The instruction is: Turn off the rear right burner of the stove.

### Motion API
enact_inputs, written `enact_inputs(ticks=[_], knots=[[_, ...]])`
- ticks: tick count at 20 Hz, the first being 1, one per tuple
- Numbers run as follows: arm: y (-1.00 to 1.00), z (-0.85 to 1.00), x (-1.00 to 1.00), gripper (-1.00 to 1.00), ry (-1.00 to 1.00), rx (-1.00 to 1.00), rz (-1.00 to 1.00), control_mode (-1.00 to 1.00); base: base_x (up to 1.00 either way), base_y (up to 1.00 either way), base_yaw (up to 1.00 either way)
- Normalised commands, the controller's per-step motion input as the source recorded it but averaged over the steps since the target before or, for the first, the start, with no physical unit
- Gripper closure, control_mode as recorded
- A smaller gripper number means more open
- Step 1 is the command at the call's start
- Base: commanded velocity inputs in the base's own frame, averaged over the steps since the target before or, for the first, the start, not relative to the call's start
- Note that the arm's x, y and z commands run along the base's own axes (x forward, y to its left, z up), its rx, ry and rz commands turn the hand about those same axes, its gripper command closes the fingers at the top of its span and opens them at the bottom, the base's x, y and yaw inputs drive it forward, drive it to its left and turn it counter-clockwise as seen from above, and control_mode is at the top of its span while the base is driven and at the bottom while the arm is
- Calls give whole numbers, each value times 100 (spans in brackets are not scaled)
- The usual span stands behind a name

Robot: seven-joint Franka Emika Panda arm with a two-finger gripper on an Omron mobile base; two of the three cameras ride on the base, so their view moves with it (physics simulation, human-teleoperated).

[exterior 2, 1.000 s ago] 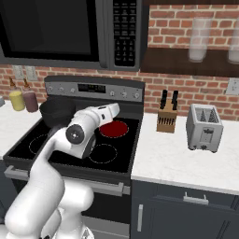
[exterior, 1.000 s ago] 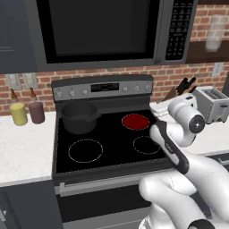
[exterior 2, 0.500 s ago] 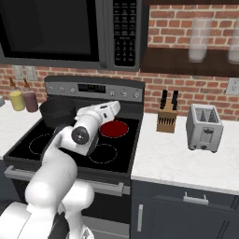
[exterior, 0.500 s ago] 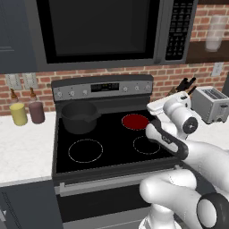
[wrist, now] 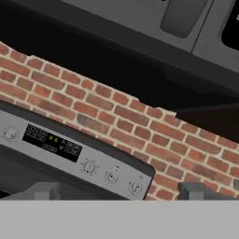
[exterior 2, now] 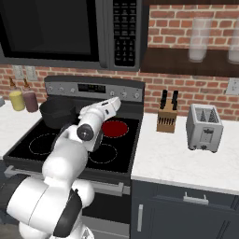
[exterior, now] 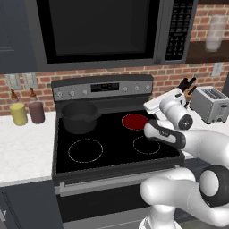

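The stove (exterior: 89,154) is a black glass-top range whose grey back panel (exterior: 103,87) carries small knobs and a display. The rear right burner (exterior: 135,120) glows solid red, also seen from the right (exterior 2: 115,129). My gripper (exterior: 150,106) hovers above that burner's right edge, pointing at the panel's right end (exterior 2: 115,101). In the hand view its dark fingertips (wrist: 45,190) stand far apart, so the gripper (wrist: 120,191) is open and empty. Three right-hand knobs (wrist: 111,177) sit just ahead, beside the display (wrist: 51,140).
A dark pot (exterior: 79,116) stands on the rear left zone. The black microwave (exterior: 98,31) hangs low above the panel. Two jars (exterior: 27,112) stand on the left counter. A knife block (exterior 2: 166,119) and toaster (exterior 2: 204,128) stand on the right one.
My hand has lifted and moved back from over the cooktop toward the right end of the back panel. Pot and burner glow are unchanged.
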Motion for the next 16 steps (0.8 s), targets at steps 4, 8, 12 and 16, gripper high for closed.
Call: enact_inputs(ticks=[4, 8, 12, 16], knots=[[0, 0, 23, -100, 0, -3, 0, -100, 0, 0, 0], [0, -4, 27, -100, -1, -1, 0, -100, 0, 0, 0], [0, -10, 26, -100, -4, -4, 0, -100, 0, 0, 0], [0, -12, 21, -100, -7, -7, 0, -100, 0, 0, 0]])
